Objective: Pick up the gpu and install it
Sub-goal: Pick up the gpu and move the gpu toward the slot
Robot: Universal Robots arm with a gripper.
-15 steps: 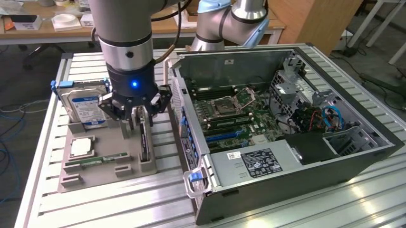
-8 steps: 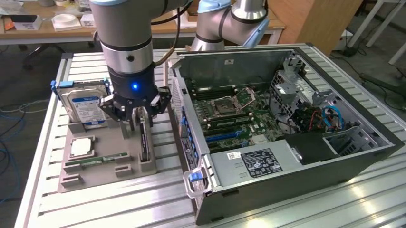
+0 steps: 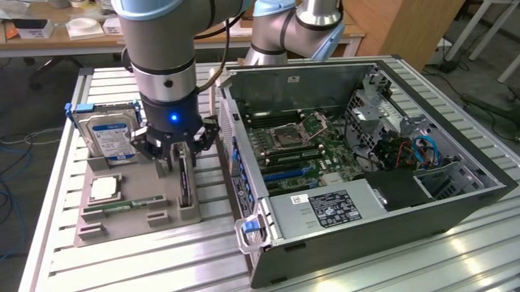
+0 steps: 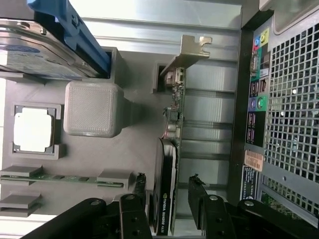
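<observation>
Two fingers of the tool stand partly apart, one on each side of the gpu, and they grip nothing. The gpu stands on its edge in the grey holder tray on the desk, just at the exterior view's left of the open computer case. I think an uneven closing could tilt the card, so that it jams in the holder or slips out.
</observation>
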